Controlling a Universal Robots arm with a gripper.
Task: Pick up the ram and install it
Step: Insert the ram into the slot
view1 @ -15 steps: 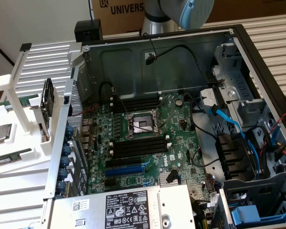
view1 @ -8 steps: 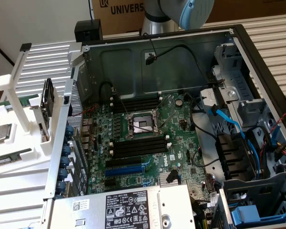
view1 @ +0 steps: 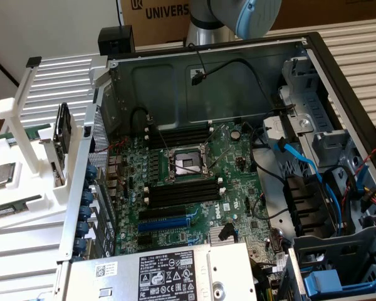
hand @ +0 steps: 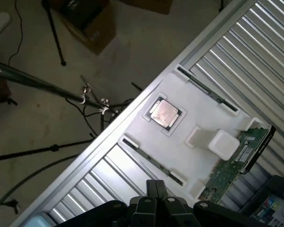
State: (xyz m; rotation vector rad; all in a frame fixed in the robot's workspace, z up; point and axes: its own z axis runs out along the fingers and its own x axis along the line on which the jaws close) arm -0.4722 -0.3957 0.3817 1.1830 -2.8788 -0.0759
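A ram stick (hand: 151,160) stands on edge in a groove of the white tray (hand: 199,116), and a second ram stick (hand: 207,90) stands along the tray's opposite edge. In the exterior view, one green ram stick (view1: 14,209) rests near the tray's front and another (view1: 30,132) further back. My gripper (hand: 156,188) hangs high above the tray, beside the nearer stick, with its dark fingers together and nothing between them. The motherboard (view1: 194,188) in the open case has long black memory slots (view1: 182,192) on either side of the processor socket (view1: 185,164).
A square silver processor chip (hand: 164,113) sits near the tray's end away from the case. A green card (hand: 236,161) stands upright at the tray's end nearest the case. The case wall (view1: 91,169), power supply (view1: 169,273), and blue cables (view1: 301,160) crowd the motherboard. The arm (view1: 244,15) is above the case's rear.
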